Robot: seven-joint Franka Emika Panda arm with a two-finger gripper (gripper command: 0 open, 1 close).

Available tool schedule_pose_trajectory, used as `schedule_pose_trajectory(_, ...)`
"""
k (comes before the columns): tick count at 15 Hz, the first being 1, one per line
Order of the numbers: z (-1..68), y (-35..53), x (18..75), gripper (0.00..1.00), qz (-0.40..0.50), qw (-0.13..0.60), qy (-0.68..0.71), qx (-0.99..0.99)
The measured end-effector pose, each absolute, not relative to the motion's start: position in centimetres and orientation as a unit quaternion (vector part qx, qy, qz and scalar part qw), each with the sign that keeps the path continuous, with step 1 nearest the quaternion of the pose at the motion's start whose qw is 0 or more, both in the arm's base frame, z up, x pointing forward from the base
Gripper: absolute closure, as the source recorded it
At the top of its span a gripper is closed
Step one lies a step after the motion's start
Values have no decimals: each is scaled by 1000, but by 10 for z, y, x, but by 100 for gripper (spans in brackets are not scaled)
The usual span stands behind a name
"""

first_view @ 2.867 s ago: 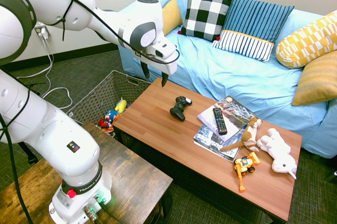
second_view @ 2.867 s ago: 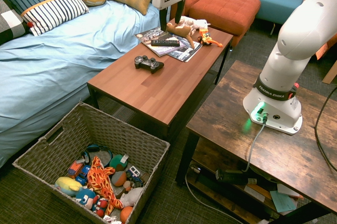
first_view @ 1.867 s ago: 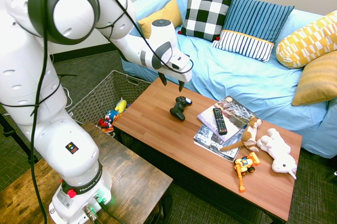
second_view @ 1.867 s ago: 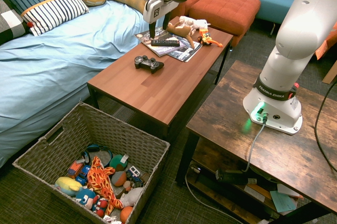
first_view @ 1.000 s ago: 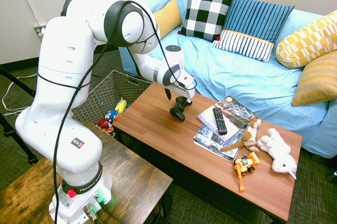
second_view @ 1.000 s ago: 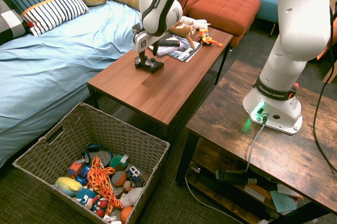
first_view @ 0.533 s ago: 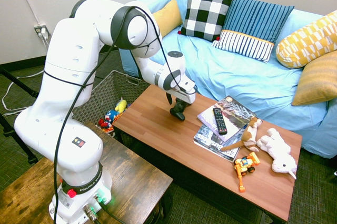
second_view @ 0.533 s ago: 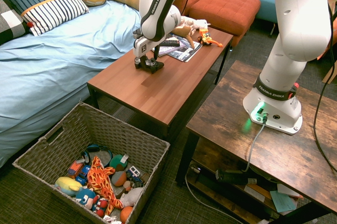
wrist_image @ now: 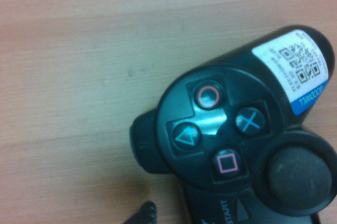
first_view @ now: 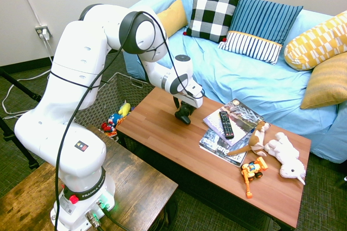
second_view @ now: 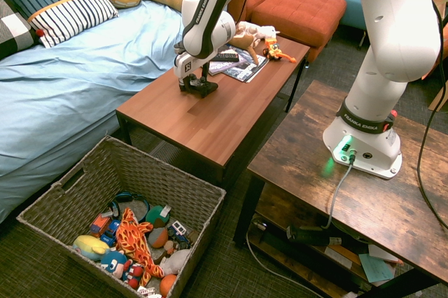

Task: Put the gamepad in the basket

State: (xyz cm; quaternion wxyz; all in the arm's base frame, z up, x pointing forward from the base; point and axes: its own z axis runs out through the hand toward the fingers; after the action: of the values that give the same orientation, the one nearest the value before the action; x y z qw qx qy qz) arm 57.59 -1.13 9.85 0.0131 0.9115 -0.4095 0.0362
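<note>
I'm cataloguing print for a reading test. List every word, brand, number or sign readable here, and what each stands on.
"START": gamepad
Circle, cross, triangle, square signs: gamepad's buttons
"GOODWILL": gamepad's sticker; its code and small print are unreadable
"FRANKA EMIKA": robot's base collar and forearm
Magazine title: only partly legible
Remote buttons: too small
Tags in the basket: too small

The remote (first_view: 226,125) is lying on magazines (first_view: 221,154) (stacked askew) near the coffee table's (first_view: 157,128) sofa-side (first_view: 217,68) edge.
</note>
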Motion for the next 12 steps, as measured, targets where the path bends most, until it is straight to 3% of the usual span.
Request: schedule_pose_trajectory(12,90,-9,573,100,29,15,-408,912)
